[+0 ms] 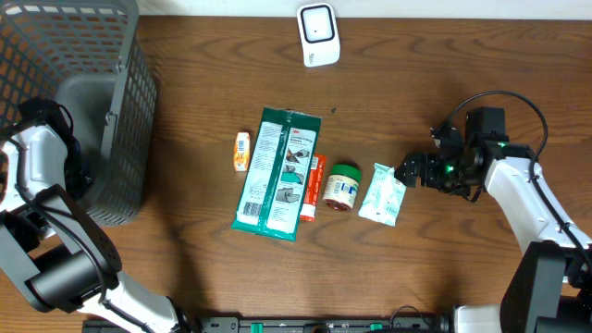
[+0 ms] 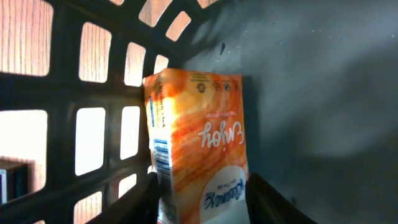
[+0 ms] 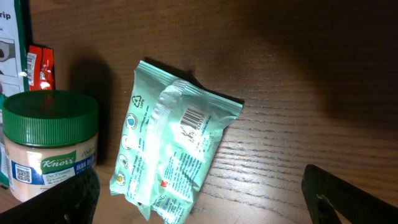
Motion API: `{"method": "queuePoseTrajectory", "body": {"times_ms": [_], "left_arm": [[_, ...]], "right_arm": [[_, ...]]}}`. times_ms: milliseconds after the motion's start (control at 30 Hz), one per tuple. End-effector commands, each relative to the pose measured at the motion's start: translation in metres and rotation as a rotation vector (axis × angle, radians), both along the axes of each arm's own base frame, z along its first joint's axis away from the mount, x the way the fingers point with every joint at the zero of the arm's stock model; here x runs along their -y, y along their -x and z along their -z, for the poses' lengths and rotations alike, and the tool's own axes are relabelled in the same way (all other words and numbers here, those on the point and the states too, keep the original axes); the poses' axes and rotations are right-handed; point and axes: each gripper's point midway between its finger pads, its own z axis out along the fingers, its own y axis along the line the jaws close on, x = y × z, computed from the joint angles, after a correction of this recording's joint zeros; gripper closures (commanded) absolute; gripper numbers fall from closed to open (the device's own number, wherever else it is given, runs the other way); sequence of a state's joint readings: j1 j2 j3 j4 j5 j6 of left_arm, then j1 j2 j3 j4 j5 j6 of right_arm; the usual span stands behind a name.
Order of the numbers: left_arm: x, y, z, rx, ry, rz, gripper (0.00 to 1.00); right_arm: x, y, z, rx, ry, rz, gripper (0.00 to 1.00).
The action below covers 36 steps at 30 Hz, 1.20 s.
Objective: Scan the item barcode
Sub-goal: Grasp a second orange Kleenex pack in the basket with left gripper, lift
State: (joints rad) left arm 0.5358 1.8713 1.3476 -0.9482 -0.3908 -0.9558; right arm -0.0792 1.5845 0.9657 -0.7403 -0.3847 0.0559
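Orange packet bottom cut off by frame; jar base likewise cropped.

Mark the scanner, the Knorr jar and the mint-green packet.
scanner [image 1: 318, 35], overhead view, front face.
Knorr jar [image 3: 56, 163], right wrist view, label.
mint-green packet [image 3: 171, 143], right wrist view, middle of the wrapper.

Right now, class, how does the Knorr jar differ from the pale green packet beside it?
The Knorr jar is a rigid cylinder; the pale green packet is flat and crinkled. The jar has a dark green lid; the packet has none. The jar shows a square code; the packet shows a striped barcode. Both rest on the wooden table.
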Motion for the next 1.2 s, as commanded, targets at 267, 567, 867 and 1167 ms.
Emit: {"method": "queuePoseTrajectory", "body": {"times_ms": [267,567,867,1167], "left_arm": [[0.001,0.008,0.005,-0.03,0.003,-0.012,0.6],[0.0,0.008,0.01,-0.019,-0.004,-0.012,0.69],[-0.007,-0.005,-0.008,0.029,-0.034,0.019,0.93],[-0.019,-0.026,-0.091,0.208,-0.161,0.1,0.93]], "right_arm": [[-0.003,0.001,-0.001,0.003,0.0,-0.01,0.01],[-0.003,0.001,-0.001,0.004,0.0,-0.01,0.01],[-0.003,0.001,-0.001,0.003,0.0,-0.01,0.01],[-0.003,0.001,-0.001,0.003,0.0,-0.01,0.01]]}}
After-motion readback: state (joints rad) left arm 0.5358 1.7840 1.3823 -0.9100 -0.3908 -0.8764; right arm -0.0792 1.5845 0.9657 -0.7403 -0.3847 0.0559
